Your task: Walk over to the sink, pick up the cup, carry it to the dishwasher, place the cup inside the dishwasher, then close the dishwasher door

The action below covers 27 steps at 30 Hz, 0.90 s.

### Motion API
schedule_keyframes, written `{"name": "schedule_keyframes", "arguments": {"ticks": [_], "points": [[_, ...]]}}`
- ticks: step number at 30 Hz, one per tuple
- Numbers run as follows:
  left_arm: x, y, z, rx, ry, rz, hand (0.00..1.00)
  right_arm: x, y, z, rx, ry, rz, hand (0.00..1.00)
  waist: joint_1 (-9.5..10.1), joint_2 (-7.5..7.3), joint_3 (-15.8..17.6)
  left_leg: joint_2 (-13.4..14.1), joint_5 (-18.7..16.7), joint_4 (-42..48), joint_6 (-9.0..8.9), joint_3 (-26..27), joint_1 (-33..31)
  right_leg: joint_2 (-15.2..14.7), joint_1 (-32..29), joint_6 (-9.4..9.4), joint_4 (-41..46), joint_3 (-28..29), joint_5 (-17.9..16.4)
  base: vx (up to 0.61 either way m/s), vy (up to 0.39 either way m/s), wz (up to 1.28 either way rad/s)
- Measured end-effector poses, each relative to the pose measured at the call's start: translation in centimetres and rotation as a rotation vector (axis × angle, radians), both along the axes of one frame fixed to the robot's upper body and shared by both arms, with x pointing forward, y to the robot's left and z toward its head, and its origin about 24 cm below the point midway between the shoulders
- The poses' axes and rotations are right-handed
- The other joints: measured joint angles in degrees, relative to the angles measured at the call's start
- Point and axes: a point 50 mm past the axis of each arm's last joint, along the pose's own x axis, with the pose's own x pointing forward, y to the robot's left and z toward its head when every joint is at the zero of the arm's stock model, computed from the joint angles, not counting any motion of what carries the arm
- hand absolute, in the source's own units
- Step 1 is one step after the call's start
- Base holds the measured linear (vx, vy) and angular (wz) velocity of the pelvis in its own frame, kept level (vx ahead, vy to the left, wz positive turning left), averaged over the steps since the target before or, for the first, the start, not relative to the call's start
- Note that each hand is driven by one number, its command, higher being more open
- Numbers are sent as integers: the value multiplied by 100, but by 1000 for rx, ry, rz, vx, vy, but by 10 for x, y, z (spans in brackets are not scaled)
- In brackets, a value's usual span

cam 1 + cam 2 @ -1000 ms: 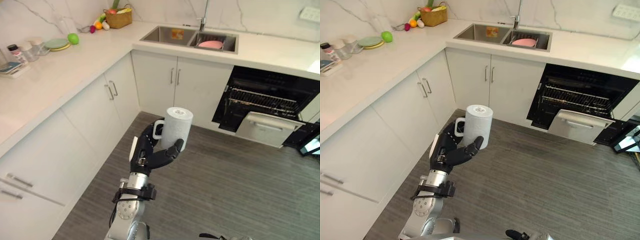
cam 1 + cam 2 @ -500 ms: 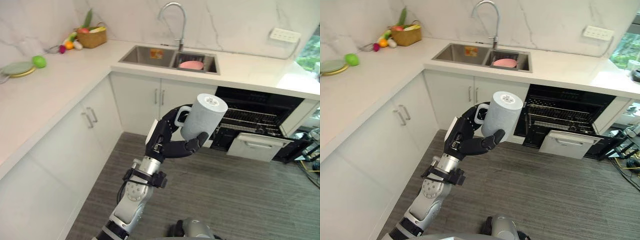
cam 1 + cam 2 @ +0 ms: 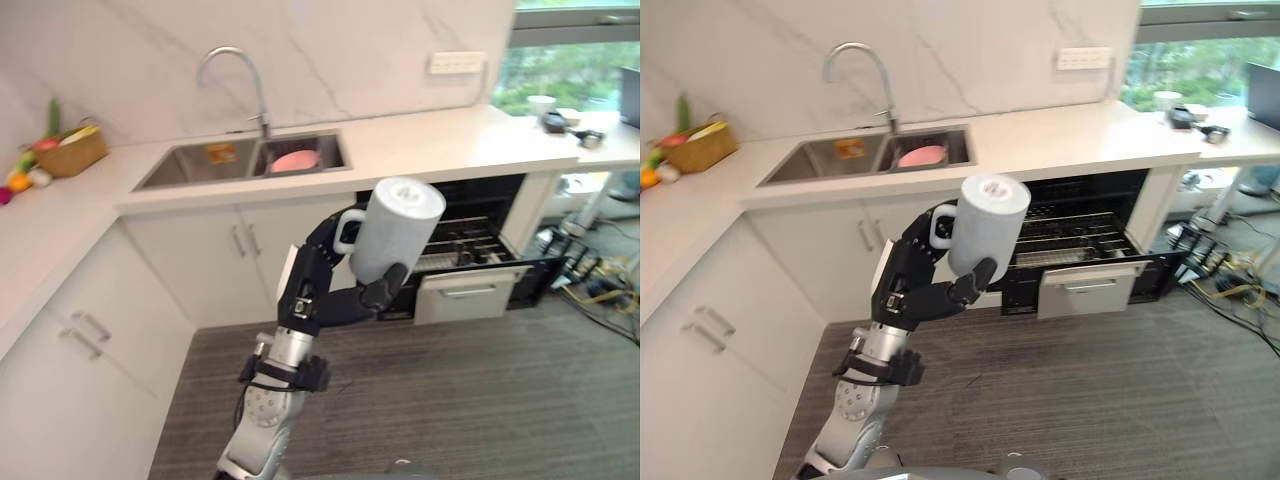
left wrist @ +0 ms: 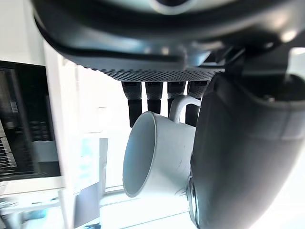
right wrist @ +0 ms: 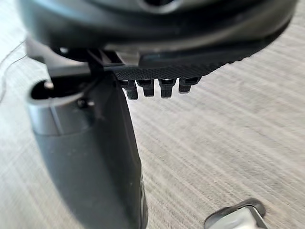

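view has swung right as the robot turns, so the open dishwasher [image 3: 470, 250] now sits just behind the cup [image 3: 395, 232], sink [image 3: 215, 165] off to the left. left hand [image 3: 318, 290] is clamped round the cup, upright and out front, probably to line up with the rack. right hand [image 5: 157, 38] hangs idle over the floor [image 5: 228, 133], fingers open.

Bright daylight from window [image 3: 565, 70]; glare on countertop [image 3: 430, 135]; left wrist background probably overexposed.

The cup [image 3: 396, 238] is sitting in the left hand [image 3: 318, 292], between the sink [image 3: 188, 168] behind-left and the open dishwasher [image 3: 466, 292] to its right. Something, perhaps a dish [image 3: 295, 160], is lying in the sink.
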Motion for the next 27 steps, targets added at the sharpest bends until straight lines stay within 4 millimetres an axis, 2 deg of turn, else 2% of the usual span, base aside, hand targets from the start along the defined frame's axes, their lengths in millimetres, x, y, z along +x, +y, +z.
{"name": "schedule_keyframes", "arguments": {"ticks": [1, 2, 3, 4, 6, 8, 9, 10, 11, 12, 14, 15, 16, 17, 18, 19, 20, 21, 22, 23, 25, 26, 27], "points": [[1, 2, 0, -7, 1, 19, 0, 2, -3, 0, -10, -1, 6, 100, 6, -8, -9, -261, 37, -866, -108, -206, 23, 30, 73, -62, -291, 199, 265, 279, -49, -117], [2, 5, 1, -16, 1, 41, 0, 5, -6, 0, -21, -7, 9, 100, -8, -8, -12, -502, 149, -1771, -286, -541, 67, 71, 128, -225, -507, 409, 431, 296, -1, -116], [2, 6, 0, -25, 7, 62, 0, 7, -8, 0, -31, -8, 10, 100, -13, -1, -16, -699, 326, -2715, -499, -1026, 151, 138, 215, -275, -666, 686, 474, 423, 11, -119], [2, 7, -1, -28, 18, 75, 0, 6, -9, 0, -39, -2, 7, 100, -25, 4, -9, -767, 481, -3218, -553, -1410, 176, 231, 387, -270, -809, 914, 477, 394, 29, -106], [1, 7, -6, -21, 37, 80, 0, 2, -10, -1, -46, 12, 2, 100, -38, 18, 6, -761, 765, -3426, -527, -1597, 172, 363, 762, -234, -1038, 1242, 456, 423, 78, -100], [2, 7, -11, -11, 54, 82, 0, 1, -13, -1, -74, -2, -3, 100, -69, 46, 3, -849, 1048, -3365, -428, -1561, 114, 393, 1074, -95, -1208, 1565, 375, 389, 160, -94], [2, 8, -13, -2, 59, 81, 0, 1, -16, 0, -97, -20, -4, 100, -111, 96, -27, -920, 1280, -3261, -308, -1527, 23, 393, 1206, 42, -1265, 1723, 293, 357, 234, -89], [2, 9, -13, 4, 58, 80, 0, 1, -18, 1, -120, -40, -7, 100, -118, 149, -60, -984, 1775, -3081, -141, -1525, -45, 379, 1303, 187, -1283, 1840, 205, 365, 239, -89], [2, 10, -13, 11, 58, 80, 0, 1, -17, 1, -126, -52, -12, 100, -119, 104, -95, -999, 1754, -2986, -384, -1451, -31, 291, 1324, 238, -1287, 1830, 161, 385, 218, -61], [4, 11, -13, 29, 54, 65, 0, -1, -14, 1, -143, -76, -24, 100, -191, 2, -191, -1203, 1643, -3009, -240, -1358, -13, 58, 1312, 306, -1257, 1709, 129, 319, 147, -16], [9, 5, -6, 22, 23, 19, 0, -6, -14, 2, -163, -89, -47, 100, -180, -41, -197, -1426, 1568, -3173, -107, -1287, 56, -212, 1101, 323, -866, 1427, 135, 391, 191, 12], [10, 3, -4, 11, 16, -3, 0, -6, -10, 2, -179, -107, -76, 100, -152, 2, -225, -1518, 1530, -3319, -28, -1278, 201, -374, 840, 348, -188, 1222, 149, 359, 207, 10], [11, 3, -3, 4, 17, -12, 0, -3, -5, 2, -187, -126, -86, 100, -146, -35, -207, -1572, 1490, -3429, 33, -1268, 379, -533, 598, 454, 490, 1033, 228, 362, 238, -5], [10, 2, -4, 7, 19, -16, 0, 10, 1, 5, -202, -167, -73, 100, -139, -59, -196, -1633, 1425, -3578, 107, -1209, 650, -807, 209, 275, 1521, 736, 569, 286, 194, -13], [11, 3, -4, 10, 21, -11, 0, 19, 4, 8, -222, -191, -44, 100, -142, -100, -168, -1663, 1395, -3670, 143, -1193, 822, -975, 38, 81, 1982, 553, 852, 283, 186, -20], [10, 2, -5, 20, 27, -13, 0, 33, 8, 14, -264, -226, 10, 100, -159, -117, -155, -1682, 1359, -3841, 194, -1175, 1089, -1172, -116, -64, 2509, 380, 1362, 283, 140, -24], [8, -1, -4, 38, 24, -6, 0, 61, 11, 30, -365, -308, 124, 100, -180, -12, -229, -1604, 1227, -3913, 279, -1102, 1312, -1287, -430, 46, 3025, 384, 1128, 264, 116, -24], [7, -3, -3, 47, 15, 11, 0, 82, 13, 44, -437, -385, 197, 100, -184, 4, -256, -1556, 1172, -3903, 300, -1087, 1311, -1260, -684, 163, 3006, 386, 742, 291, 106, -13], [8, -3, -1, 53, 4, 30, 0, 103, 15, 61, -514, -478, 249, 100, -197, 27, -249, -1494, 1147, -3902, 316, -1102, 1307, -1167, -877, 315, 2766, 380, 504, 195, 54, 5], [9, -1, -2, 65, 4, 65, 0, 123, 15, 81, -613, -579, 322, 100, -244, 5, -218, -1397, 1133, -3913, 312, -1111, 1315, -1019, -1043, 467, 2143, 341, 365, 186, 40, 10], [13, 15, -3, 100, 0, 137, 0, 135, 13, 103, -715, -713, 400, 100, -246, -25, -176, -1309, 1080, -3914, 236, -1099, 1372, -896, -1116, 516, 1182, 254, 343, 160, -18, 3], [21, 45, -3, 71, 15, 253, 0, 140, 9, 120, -781, -894, 411, 100, -270, -212, -132, -1354, 934, -3880, 129, -1082, 1478, -927, -1130, 542, 277, 311, 716, 151, -73, -3], [23, 59, -4, 61, 12, 313, 0, 140, 9, 125, -813, -942, 420, 100, -270, -337, -119, -1433, 864, -3833, 88, -1076, 1496, -982, -1149, 482, -36, 397, 1122, 170, -189, -4]]}}
